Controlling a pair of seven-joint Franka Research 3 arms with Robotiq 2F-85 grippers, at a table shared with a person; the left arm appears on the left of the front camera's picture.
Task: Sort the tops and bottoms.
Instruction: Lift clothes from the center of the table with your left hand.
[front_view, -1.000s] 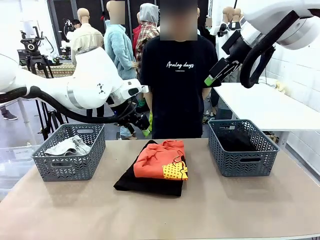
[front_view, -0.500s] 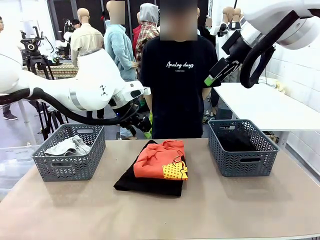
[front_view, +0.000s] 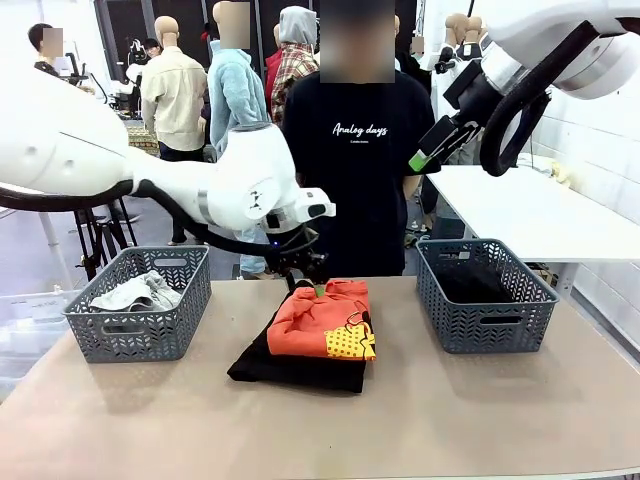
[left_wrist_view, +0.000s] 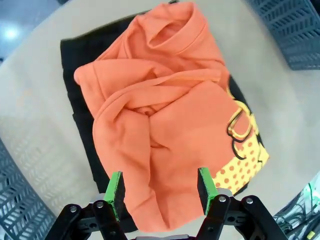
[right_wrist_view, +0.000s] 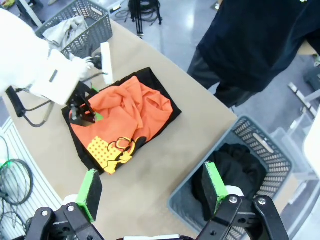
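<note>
The orange top (front_view: 325, 320) lies at the middle of the table (front_view: 480, 420) on a black bottom (front_view: 292, 368), so you are about halfway: a grey top (front_view: 135, 292) is in the left basket (front_view: 135, 340), a second bottom (front_view: 470, 285) is in the right basket (front_view: 485, 330), your left gripper (left_wrist_view: 160, 180) hangs with jaws spread just above the pile, and your right gripper (right_wrist_view: 152, 182) is likewise spread, high up.

Front: level across tan table (front_view: 480, 420). Left wrist: close above bright orange folded top (left_wrist_view: 165, 125); right wrist: high overhead, sharing it.

The tan counter (front_view: 480, 420) carries a grey left basket (front_view: 135, 338), a grey right basket (front_view: 490, 325), and between them a folded black garment (front_view: 295, 372).
</note>
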